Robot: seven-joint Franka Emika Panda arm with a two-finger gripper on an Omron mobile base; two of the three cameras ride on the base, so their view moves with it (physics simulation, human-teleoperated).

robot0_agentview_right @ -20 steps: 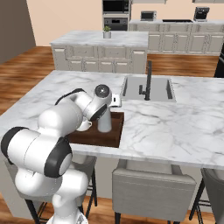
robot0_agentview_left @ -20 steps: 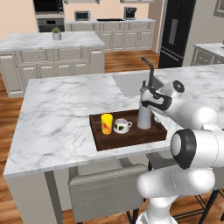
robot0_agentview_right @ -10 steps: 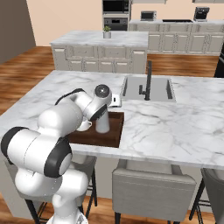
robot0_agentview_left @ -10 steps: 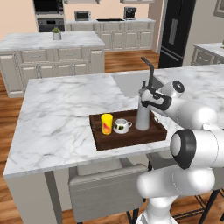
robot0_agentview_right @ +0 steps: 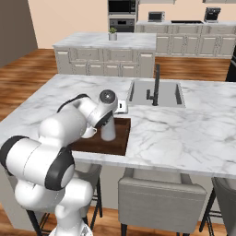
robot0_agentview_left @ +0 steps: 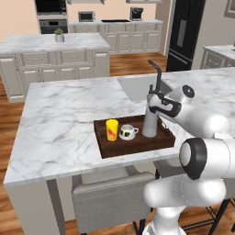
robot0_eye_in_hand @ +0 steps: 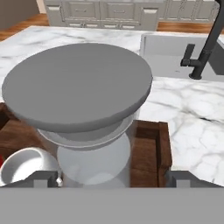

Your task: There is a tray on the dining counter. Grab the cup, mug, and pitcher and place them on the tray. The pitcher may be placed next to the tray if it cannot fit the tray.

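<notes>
Now pitcher [robot0_agentview_left: 149,125] upright on tray [robot0_agentview_left: 136,147], beside mug [robot0_agentview_left: 127,132] and cup [robot0_agentview_left: 111,130], tool [robot0_agentview_left: 156,98] spread wide above it.

Obstacles stood on the tray [robot0_agentview_left: 137,146]: pitcher [robot0_agentview_left: 149,123] at its sink end, mug [robot0_agentview_left: 127,132] just beside it, cup [robot0_agentview_left: 111,129] beyond. The jaws stood wide on either side of the pitcher's neck. The faucet [robot0_agentview_left: 157,75] rose behind. Bare bench [robot0_agentview_left: 64,114] lay left of the tray, free for passage.
</notes>
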